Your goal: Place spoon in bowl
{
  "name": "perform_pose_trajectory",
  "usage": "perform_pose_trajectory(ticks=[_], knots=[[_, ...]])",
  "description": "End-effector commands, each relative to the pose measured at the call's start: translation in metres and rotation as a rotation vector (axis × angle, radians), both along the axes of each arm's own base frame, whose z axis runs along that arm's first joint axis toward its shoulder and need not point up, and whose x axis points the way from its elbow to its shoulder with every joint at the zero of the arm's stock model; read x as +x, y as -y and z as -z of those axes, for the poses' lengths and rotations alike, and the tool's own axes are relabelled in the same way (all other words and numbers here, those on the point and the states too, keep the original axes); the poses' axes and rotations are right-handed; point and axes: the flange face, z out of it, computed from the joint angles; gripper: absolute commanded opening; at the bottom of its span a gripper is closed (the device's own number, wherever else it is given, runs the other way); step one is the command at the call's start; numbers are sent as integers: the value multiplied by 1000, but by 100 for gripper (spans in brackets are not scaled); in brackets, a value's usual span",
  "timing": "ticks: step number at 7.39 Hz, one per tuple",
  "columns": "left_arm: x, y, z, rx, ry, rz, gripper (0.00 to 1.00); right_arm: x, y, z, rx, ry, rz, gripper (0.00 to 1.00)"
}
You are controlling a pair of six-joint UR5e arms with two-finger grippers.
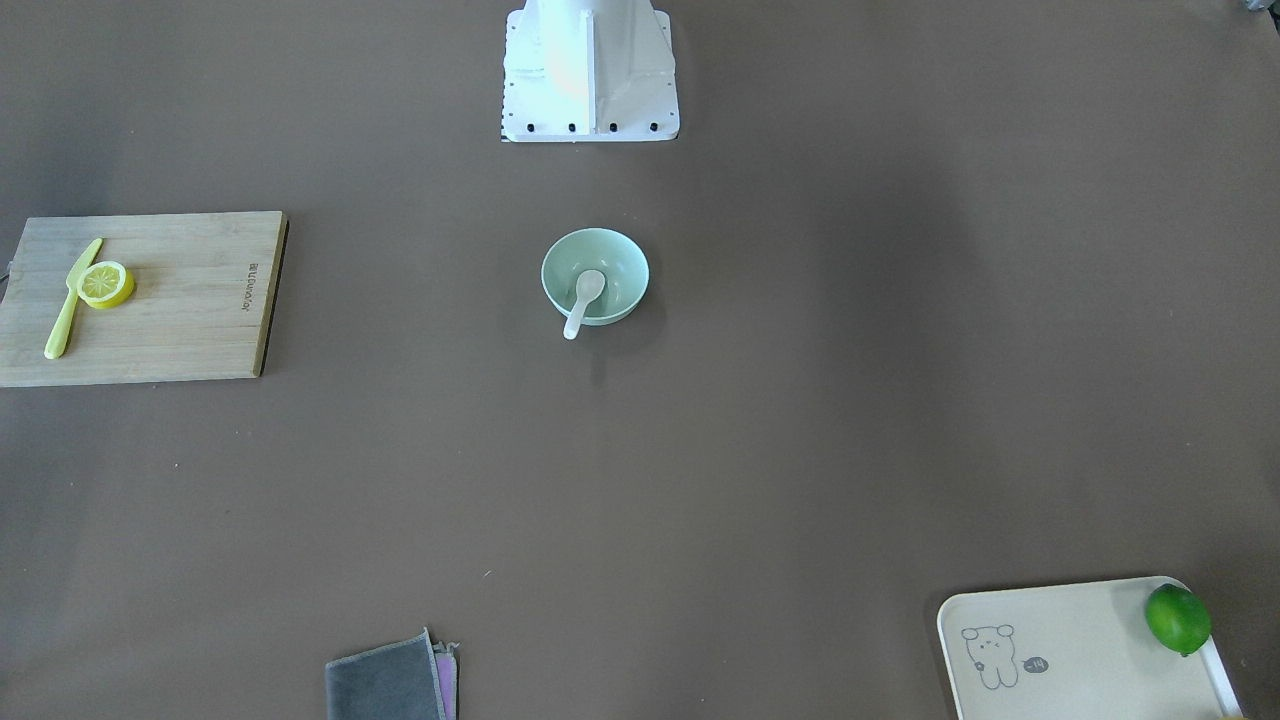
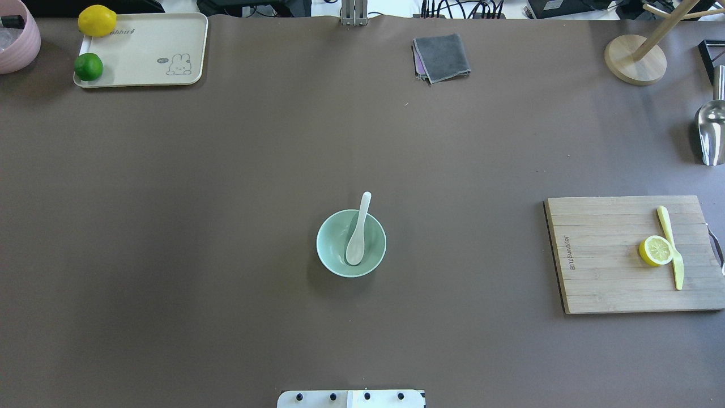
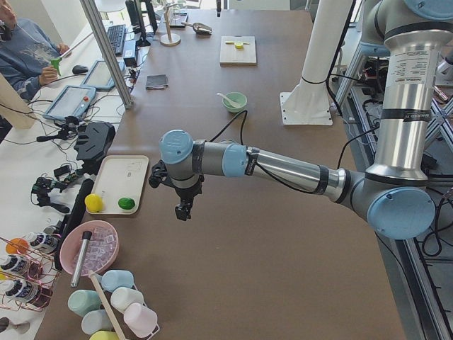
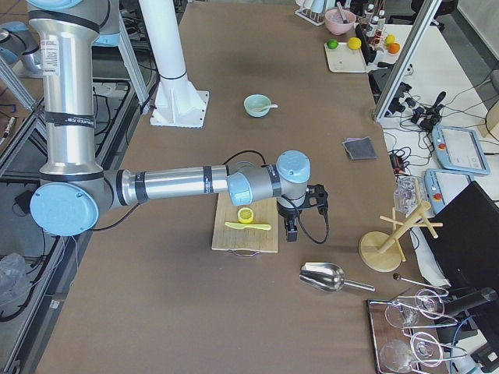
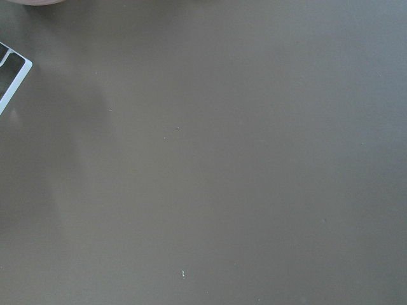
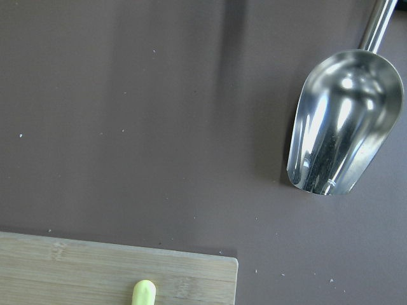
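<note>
Spoon (image 2: 361, 224) in bowl (image 2: 331, 252) (handle over rim); cutting board (image 2: 606, 255) right of bowl.

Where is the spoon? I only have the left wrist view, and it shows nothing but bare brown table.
Observer: The spoon is in the bowl at mid-table, scoop inside and handle leaning over the rim.
Operator: Is the left gripper near it?
Observer: No. The left gripper hangs over the table near the cream tray, far from the bowl.
Operator: And the right one?
Observer: The right gripper hangs at the other end, next to the cutting board and near the metal scoop.
</note>
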Motion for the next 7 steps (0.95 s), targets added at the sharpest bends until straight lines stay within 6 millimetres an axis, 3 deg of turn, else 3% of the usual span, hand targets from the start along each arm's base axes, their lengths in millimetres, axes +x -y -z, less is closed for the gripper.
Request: perform_pose_trajectory(ticks=[1, 7], knots=[[-1, -5, 1, 2, 0, 1, 98, 1, 0, 1, 3, -1, -2, 100], [-2, -8, -3, -4, 14, 2, 98, 4, -2, -1, -3, -1, -9, 100]])
